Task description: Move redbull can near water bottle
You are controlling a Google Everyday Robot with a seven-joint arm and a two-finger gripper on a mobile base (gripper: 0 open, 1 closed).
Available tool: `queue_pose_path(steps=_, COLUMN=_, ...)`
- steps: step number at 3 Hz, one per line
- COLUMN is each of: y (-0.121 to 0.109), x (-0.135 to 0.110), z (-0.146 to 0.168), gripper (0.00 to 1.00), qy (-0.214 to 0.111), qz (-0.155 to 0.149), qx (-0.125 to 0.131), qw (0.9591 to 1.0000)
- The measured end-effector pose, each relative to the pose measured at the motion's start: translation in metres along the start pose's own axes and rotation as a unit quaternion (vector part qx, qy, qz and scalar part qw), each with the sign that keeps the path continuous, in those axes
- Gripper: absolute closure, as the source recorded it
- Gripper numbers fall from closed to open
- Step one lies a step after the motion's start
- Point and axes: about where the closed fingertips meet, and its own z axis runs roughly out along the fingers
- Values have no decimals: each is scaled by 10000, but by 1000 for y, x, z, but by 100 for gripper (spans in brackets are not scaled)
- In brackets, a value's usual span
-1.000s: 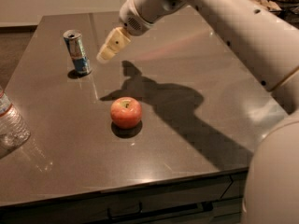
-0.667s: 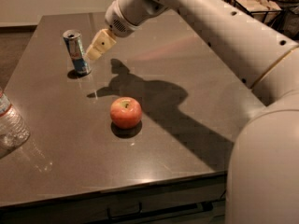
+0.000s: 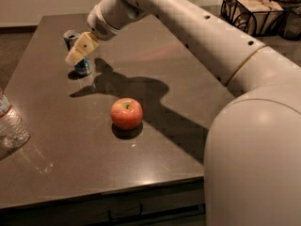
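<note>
Watching my one camera feed, I see the gripper (image 3: 80, 50) in the upper left of the frame. It is at the end of the white arm (image 3: 188, 25), which comes in from the right side and crosses the top of the picture. Its cream-coloured tip points down and to the left and overlaps the middle of the redbull can (image 3: 71, 35). Only the can's silver top shows above the tip, and its blue base below it. The claw is open, not clenched or closed around the can. I cannot tell whether it touches the can or merely hangs in front of it.

The redbull can stands upright on the dark table (image 3: 61, 145), near the table's far left corner. The water bottle (image 3: 11, 126) is lower down at the left edge of the frame, cut off by the border. Its clear ribbed body and a strip of red-and-white label are showing. Can and bottle are well apart, with bare tabletop between them.

A red-and-yellow apple (image 3: 126, 113) rests near the middle of the table, below and to the right of the can. The arm's shadow (image 3: 131, 86) lies across the tabletop between can and apple. A wire basket (image 3: 251, 11) sits in the upper right corner, beyond the table. The robot's rounded white body (image 3: 254, 168) fills the lower right.
</note>
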Motion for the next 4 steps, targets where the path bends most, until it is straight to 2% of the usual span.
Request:
queue_pose_path(steps=2, y=0, x=-13, z=20, gripper=46, qy=-105, qz=-18, qx=-203, qw=9997)
queue_pose_path(steps=3, y=2, x=-17, z=13, gripper=68, qy=-189, qz=-88, qx=-313, qw=9993)
queue_pose_path(steps=4, y=16, x=-21, z=-5, gripper=91, qy=-309, qz=-245, qx=-542, qw=9978)
